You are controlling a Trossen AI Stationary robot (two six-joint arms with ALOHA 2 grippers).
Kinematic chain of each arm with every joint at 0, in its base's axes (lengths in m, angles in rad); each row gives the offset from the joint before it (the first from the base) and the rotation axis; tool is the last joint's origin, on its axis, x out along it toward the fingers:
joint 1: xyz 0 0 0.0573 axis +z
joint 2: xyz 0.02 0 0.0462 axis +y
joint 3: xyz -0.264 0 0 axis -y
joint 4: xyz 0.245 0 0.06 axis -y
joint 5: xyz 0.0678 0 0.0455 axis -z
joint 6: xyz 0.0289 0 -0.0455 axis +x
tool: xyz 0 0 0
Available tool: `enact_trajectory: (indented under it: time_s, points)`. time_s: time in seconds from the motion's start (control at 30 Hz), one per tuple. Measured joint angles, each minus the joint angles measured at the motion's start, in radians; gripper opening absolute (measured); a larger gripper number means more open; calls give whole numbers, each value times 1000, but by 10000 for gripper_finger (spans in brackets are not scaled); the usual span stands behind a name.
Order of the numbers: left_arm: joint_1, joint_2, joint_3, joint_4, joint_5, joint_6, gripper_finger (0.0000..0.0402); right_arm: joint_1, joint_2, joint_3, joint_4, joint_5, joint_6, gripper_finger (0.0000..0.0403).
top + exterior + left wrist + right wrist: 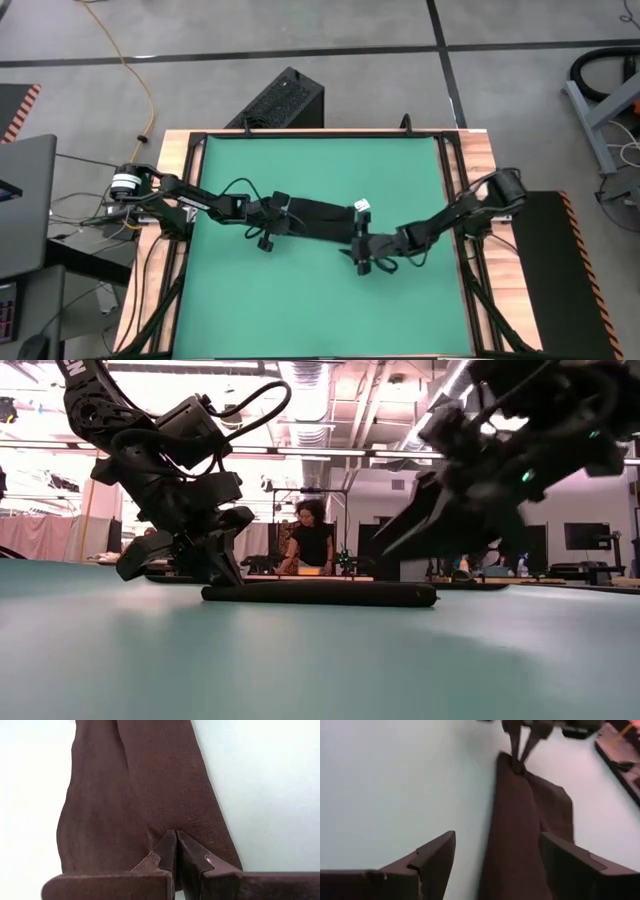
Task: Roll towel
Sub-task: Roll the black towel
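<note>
From overhead I see the wooden-edged table [478, 180] covered by the green mat [320, 300], and both arms reach in toward its middle. The towel [318, 218] lies near the centre of the mat as a long, narrow, dark strip running between the two grippers, its small white tag [362, 206] at the end nearer my right arm. In the low view it sits flat on the mat like a thin roll. My left gripper [283, 215] is down on the towel's left end with its fingers [167, 851] pressed together, pinching the cloth. My right gripper [360, 252] is at the towel's other end, its fingers [437, 857] spread wide on either side of the strip and not gripping it. Beyond the table a person [312, 538] sits in the room behind
</note>
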Motion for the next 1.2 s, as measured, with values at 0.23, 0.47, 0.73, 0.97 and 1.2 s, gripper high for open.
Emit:
enact_trajectory:
  time_s: [0.23, 0.47, 0.73, 0.97, 1.2]
  points:
    - [0, 0, 1, -1, -1, -2, 0, -47, 122, 36, 4, 16, -27, 302]
    - [0, 0, 1, -1, -1, 14, 0, -97, 214, 30, -52, 40, 12, 302]
    - [11, 0, 2, 0, 2, 41, 0, -119, 237, -31, 8, 59, 83, 301]
    - [35, 0, 2, -4, 24, 49, 0, -120, 238, -46, 19, 73, 109, 254]
    - [40, 0, 2, -5, 40, 49, 0, -120, 239, -48, 6, 74, 144, 121]
